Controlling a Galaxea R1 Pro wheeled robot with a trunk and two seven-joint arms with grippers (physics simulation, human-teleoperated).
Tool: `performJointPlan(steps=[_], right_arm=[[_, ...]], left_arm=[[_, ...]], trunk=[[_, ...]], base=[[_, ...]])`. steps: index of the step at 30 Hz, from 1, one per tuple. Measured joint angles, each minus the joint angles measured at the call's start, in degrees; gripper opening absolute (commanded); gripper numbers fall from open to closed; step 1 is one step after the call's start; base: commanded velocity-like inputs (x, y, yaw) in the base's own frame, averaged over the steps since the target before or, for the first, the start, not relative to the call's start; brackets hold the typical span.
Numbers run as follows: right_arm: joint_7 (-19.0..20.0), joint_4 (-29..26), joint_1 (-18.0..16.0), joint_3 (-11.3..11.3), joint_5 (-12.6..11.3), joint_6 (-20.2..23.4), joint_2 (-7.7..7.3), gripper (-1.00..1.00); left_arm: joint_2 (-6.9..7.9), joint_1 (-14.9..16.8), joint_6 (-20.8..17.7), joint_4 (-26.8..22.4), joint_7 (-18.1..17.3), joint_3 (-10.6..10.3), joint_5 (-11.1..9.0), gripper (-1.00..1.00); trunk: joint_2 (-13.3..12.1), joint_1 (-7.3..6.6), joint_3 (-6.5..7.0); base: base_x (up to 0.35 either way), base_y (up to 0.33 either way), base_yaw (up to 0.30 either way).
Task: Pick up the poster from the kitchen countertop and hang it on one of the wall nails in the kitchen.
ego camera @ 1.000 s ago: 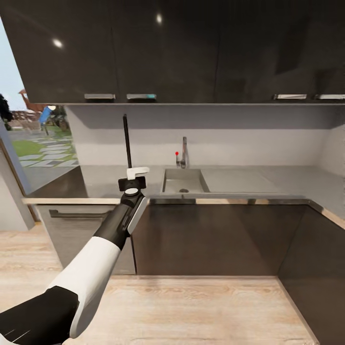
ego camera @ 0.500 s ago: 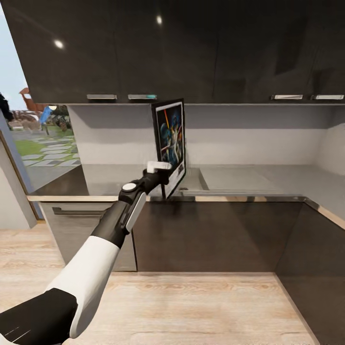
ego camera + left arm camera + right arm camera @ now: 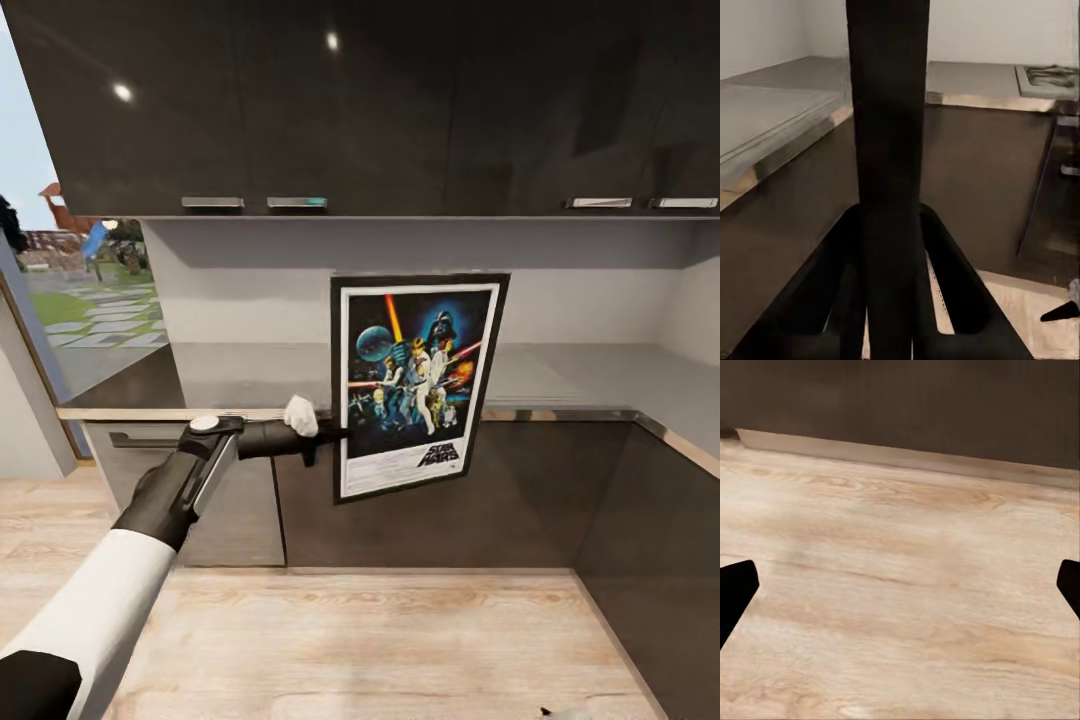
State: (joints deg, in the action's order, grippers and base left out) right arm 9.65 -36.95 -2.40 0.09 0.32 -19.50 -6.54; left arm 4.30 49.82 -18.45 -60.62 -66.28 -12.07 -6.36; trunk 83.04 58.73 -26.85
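one poster [image 3: 417, 385] up in the air, face to camera, in front of the grey worktop [image 3: 590, 375] | left tool [image 3: 325, 434] pinching its left edge | right tool [image 3: 900, 585] spread wide over wood floor [image 3: 900, 547], probably holding nothing

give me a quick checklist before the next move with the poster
1. Poster held by left end effector: ok, clamped on its left edge.
2. Poster off the countertop: ok, it hangs in front of the cabinets.
3. Poster orientation: ok, upright with a slight tilt, print facing the head camera.
4. Wall nail located: cannot tell, no nail is visible on the grey wall.
5. Right end effector free: ok, open over the wood floor.
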Motion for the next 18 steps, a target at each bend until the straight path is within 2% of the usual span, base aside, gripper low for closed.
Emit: performJointPlan(steps=[1, 4, 6, 12, 16, 18], right_arm=[[1.23, -1.37, 0.03, -0.03, -0.02, 1.40, -0.04, 1.00], [8.28, -9.20, 0.27, -0.20, -0.08, 8.30, -0.31, 1.00], [11.29, -13.28, 0.83, -0.26, -0.09, 10.97, -0.41, 1.00], [14.28, -24.78, 3.91, -0.34, -0.10, 17.50, -0.53, 1.00], [15.64, -32.02, 5.88, -0.38, -0.09, 21.83, -1.03, 1.00], [19.75, -35.47, 6.57, -0.64, -0.09, 24.22, -2.01, 1.00]], left_arm=[[0.43, -0.25, 0.03, 0.03, -0.69, 0.00, -0.02, -1.00], [1.96, -2.54, 0.20, 0.21, -3.58, 0.00, 0.01, -1.00], [2.76, -3.58, 0.29, 0.66, -5.02, 0.00, 0.07, -1.00], [5.16, -4.87, 1.08, 4.78, -11.20, 0.04, 0.20, -1.00], [6.38, -5.05, 4.14, 7.38, -14.17, 0.06, 0.28, -1.00], [7.33, -5.10, 5.68, 9.67, -16.10, 0.07, 0.32, -1.00]], trunk=[[0.00, 0.00, 0.00], [0.00, 0.00, 0.00], [0.00, 0.00, 0.00], [0.01, 0.00, -0.02], [0.00, 0.00, -0.01], [0.00, -0.01, -0.01]], base=[[0.000, 0.000, 0.000], [0.000, 0.000, 0.000], [0.000, 0.000, 0.000], [0.000, 0.000, 0.000], [0.000, 0.000, 0.000], [0.000, 0.000, 0.000]])
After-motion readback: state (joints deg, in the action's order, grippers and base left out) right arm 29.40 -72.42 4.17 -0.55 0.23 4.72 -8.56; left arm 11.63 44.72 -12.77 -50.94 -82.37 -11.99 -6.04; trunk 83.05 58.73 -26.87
